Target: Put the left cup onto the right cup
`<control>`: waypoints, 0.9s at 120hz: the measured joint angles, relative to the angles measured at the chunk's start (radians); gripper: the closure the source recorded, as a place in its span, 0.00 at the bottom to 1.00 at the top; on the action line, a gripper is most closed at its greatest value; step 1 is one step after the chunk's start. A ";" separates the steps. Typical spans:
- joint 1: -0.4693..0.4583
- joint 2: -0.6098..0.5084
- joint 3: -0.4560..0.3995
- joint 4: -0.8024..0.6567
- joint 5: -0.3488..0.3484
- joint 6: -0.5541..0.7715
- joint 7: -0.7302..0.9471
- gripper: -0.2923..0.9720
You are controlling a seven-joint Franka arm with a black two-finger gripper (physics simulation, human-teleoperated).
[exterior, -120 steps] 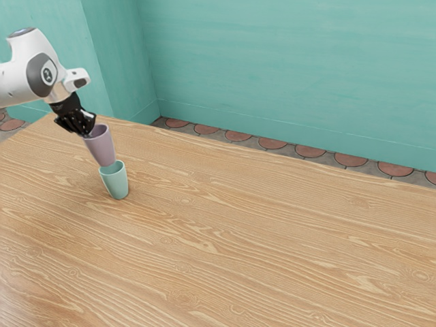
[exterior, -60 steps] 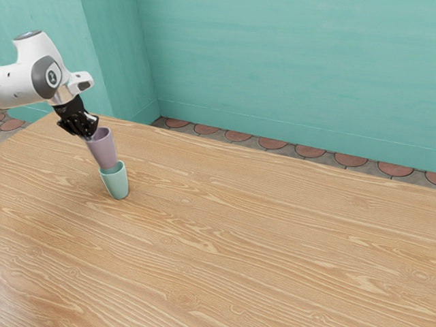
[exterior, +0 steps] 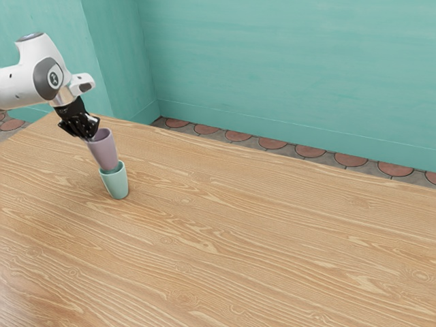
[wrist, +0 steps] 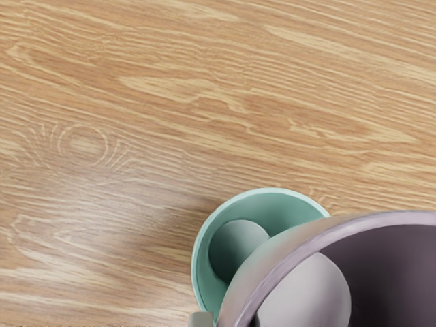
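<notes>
A purple cup leans toward the exterior view's left, its base resting inside the upright teal cup on the wooden table. My gripper is at the purple cup's upper rim and shut on it. In the wrist view the purple cup looms right under my hand, overlapping the open mouth of the teal cup.
The table's far edge runs behind the cups, with a brick floor strip and teal walls beyond it. Bare wood stretches from the cups toward the exterior view's right and the front.
My hand has shifted slightly to the exterior view's right, carrying the purple cup's rim with it; the cup sits a little deeper in the teal cup. The teal cup has not moved.
</notes>
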 joint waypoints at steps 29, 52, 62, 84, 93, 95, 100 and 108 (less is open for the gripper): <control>-0.001 0.022 0.000 0.023 0.001 0.000 -0.003 0.85; -0.002 0.032 0.000 0.036 0.004 0.000 -0.004 0.85; -0.001 0.034 0.000 0.036 0.004 0.000 -0.005 0.85; 0.000 0.040 0.000 0.036 0.003 0.000 -0.005 0.85; 0.000 0.041 0.001 0.037 0.003 0.000 -0.006 0.85; 0.000 0.041 0.000 0.037 0.003 0.000 -0.006 0.85; 0.000 0.042 0.001 0.037 0.003 0.000 -0.006 0.85; 0.000 0.043 0.001 0.038 0.003 0.000 -0.006 0.85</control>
